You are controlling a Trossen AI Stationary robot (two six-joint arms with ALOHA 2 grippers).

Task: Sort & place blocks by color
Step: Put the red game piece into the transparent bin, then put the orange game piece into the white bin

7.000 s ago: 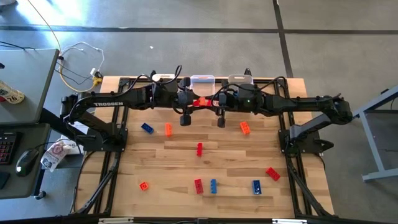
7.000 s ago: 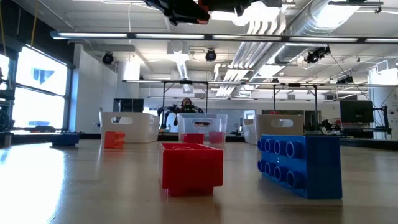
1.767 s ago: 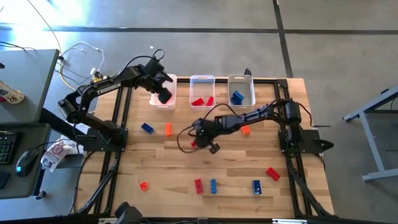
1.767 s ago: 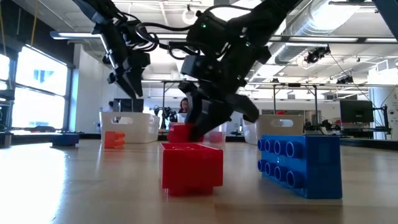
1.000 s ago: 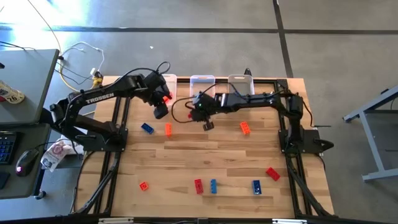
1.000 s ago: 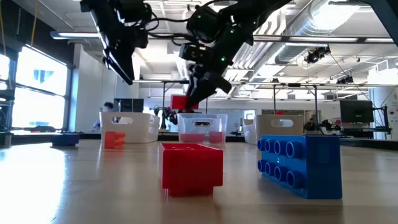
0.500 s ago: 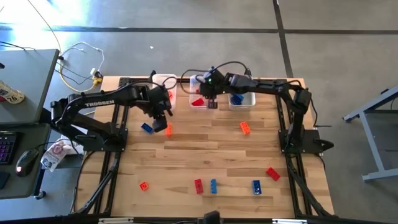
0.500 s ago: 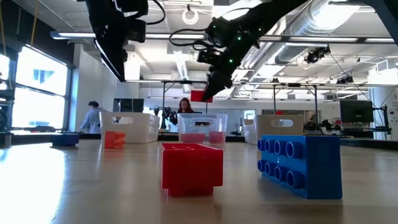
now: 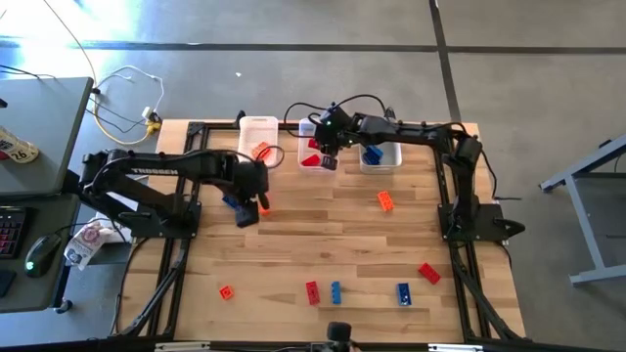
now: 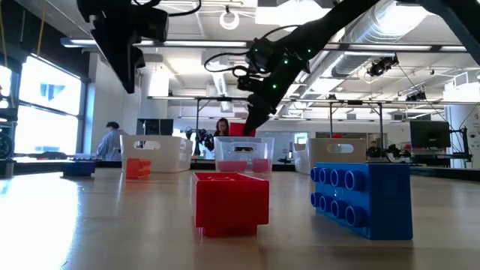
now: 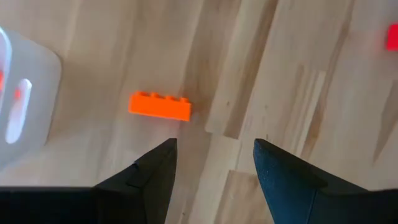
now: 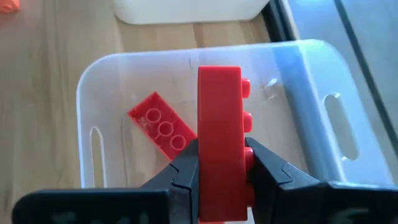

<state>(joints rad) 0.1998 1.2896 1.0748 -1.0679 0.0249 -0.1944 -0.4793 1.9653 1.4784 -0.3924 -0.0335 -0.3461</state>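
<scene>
Seen from above: right gripper [image 9: 328, 156] reaching to upper centre of frame, poised over middle bin [image 9: 315, 154], clamped on a red block; left gripper [image 9: 248, 208] left of centre, well above bare wood with jaws parted and nothing between them, just beside an orange block [image 9: 264, 203] and a blue block [image 9: 231, 202]. Left bin [image 9: 256, 138] upper left of centre, right bin [image 9: 380, 154] just right of the middle one. Loose blocks along lower frame: red [image 9: 312, 291], blue [image 9: 335, 291], blue [image 9: 403, 292], red [image 9: 428, 273], orange [image 9: 227, 291]; another orange [image 9: 385, 200] right of centre. From table height: big red block [image 10: 231, 199] at centre foreground, blue one [image 10: 363, 197] to its right, three bins in a row behind. From left wrist: fingers [image 11: 151, 175] apart at bottom, orange block [image 11: 160, 106] lying flat left of centre, ahead of them. From right wrist: red block [image 12: 220, 142] pinched upright at centre, directly over middle bin [image 12: 89, 104]; another red block [image 12: 161, 132] lying inside, left of centre.
</scene>
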